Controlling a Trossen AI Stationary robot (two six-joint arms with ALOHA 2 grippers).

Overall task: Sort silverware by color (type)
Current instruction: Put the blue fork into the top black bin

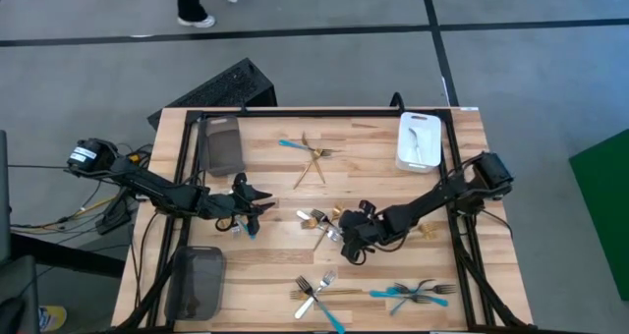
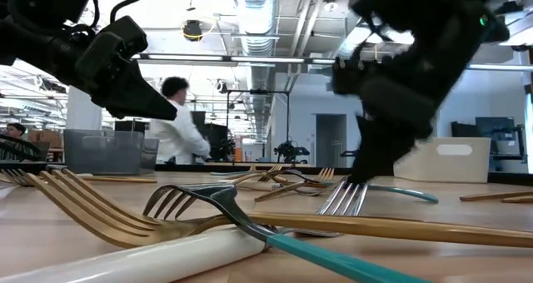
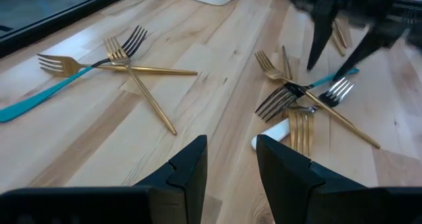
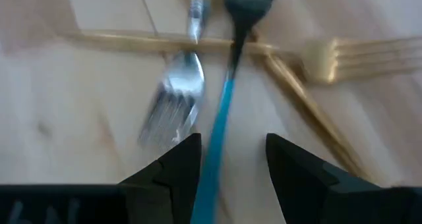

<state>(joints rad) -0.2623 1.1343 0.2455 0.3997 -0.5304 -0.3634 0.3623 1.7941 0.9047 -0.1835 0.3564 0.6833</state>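
Gold, silver and turquoise-handled forks lie flat on the wooden table in several loose heaps: a crossed group toward the far side (image 1: 313,157), a middle heap (image 1: 322,221), and two near-edge heaps (image 1: 316,295) (image 1: 413,293). My right gripper (image 1: 346,244) is low over the middle heap and open. In its wrist view (image 4: 227,161) its fingers stand either side of a turquoise-handled fork (image 4: 221,118), which lies across a gold fork (image 4: 316,59) beside a silver one (image 4: 171,99). My left gripper (image 1: 248,208) hovers open (image 3: 231,161) left of that heap, holding nothing.
A white tray (image 1: 418,142) holding a single piece sits at the far right. A grey tray (image 1: 223,145) is at the far left and a dark one (image 1: 197,283) at the near left. Bare wood lies between the heaps. A person walks in the room beyond the table.
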